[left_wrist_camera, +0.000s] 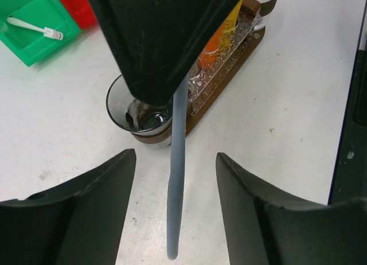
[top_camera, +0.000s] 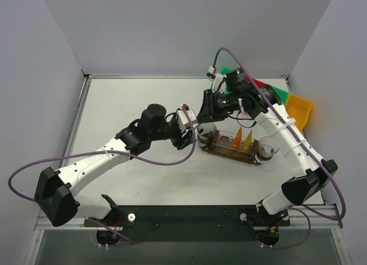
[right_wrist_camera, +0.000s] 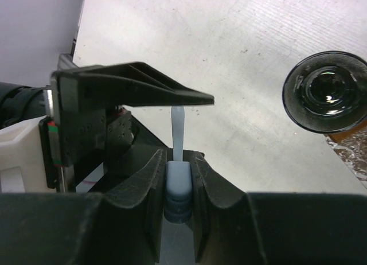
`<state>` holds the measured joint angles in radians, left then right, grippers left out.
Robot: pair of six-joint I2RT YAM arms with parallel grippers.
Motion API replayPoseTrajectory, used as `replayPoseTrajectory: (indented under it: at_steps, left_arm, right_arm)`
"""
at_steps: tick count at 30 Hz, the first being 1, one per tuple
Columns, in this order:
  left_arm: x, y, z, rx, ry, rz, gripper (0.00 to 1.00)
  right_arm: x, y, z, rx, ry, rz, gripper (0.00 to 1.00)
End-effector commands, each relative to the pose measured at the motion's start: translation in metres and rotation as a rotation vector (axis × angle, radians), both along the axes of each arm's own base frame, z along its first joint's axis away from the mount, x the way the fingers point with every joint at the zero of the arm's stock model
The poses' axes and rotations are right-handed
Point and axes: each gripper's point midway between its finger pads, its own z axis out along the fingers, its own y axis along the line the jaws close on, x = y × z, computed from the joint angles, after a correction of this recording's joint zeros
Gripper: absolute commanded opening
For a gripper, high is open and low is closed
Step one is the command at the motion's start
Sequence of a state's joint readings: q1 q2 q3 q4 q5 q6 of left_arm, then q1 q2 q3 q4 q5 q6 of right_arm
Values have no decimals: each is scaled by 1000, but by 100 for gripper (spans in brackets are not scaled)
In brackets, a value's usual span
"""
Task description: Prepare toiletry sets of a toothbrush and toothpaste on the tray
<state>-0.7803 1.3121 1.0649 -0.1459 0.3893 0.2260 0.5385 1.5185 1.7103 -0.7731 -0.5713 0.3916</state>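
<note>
Two grippers meet just off the left end of the tray (left_wrist_camera: 229,77). The right gripper (right_wrist_camera: 179,162) pinches a pale blue-grey toothbrush (left_wrist_camera: 176,179) by its thicker end. Its long axis runs straight out between the parted, untouching fingers of the left gripper (left_wrist_camera: 175,157). A clear cup (left_wrist_camera: 120,104) stands on that tray end, with an orange tube (top_camera: 237,140) and a yellow tube (top_camera: 248,141) at mid-tray.

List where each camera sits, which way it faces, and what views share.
Top external: above and behind the robot, looking down at the table; left arm and right arm show.
Left wrist: on the left arm, looking down past the open left gripper at a cup on the tray.
Right wrist: on the right arm, looking along the right gripper, shut on the toothbrush.
Shared: both wrist views show toothbrush and cup.
</note>
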Motion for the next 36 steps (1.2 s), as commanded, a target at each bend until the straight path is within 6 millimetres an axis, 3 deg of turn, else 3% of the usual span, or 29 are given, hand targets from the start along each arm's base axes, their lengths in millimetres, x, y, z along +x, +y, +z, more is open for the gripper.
replayPoseTrajectory:
  at_steps: [1, 3, 7, 9, 15, 19, 22, 28, 36]
  left_arm:
    - [16, -2, 39, -93, -53, 59, 75]
    - [18, -1, 41, -96, -57, 75, 81]
    - [21, 2, 47, -122, -45, 113, 83]
    - [25, 7, 51, -142, -34, 140, 83]
    - [52, 40, 62, -242, 52, 302, 84]
    - [66, 64, 62, -297, 115, 401, 84]
    - [77, 78, 57, -302, 125, 467, 84]
    - [93, 97, 50, -268, 145, 583, 84]
    - [97, 101, 45, -260, 170, 599, 84]
  right_arm:
    - [5, -11, 17, -36, -88, -47, 0]
    - [5, -17, 22, -43, -112, -67, 0]
    - [7, -32, 31, -76, -163, -121, 0]
    - [10, -50, 34, -120, -189, -177, 0]
    - [15, -106, 41, -247, -231, -323, 0]
    - [14, -132, 51, -267, -258, -390, 0]
    - [12, -146, 44, -332, -257, -404, 0]
    - [11, -156, 20, -435, -196, -386, 0]
    - [21, -147, 1, -522, -206, -328, 0]
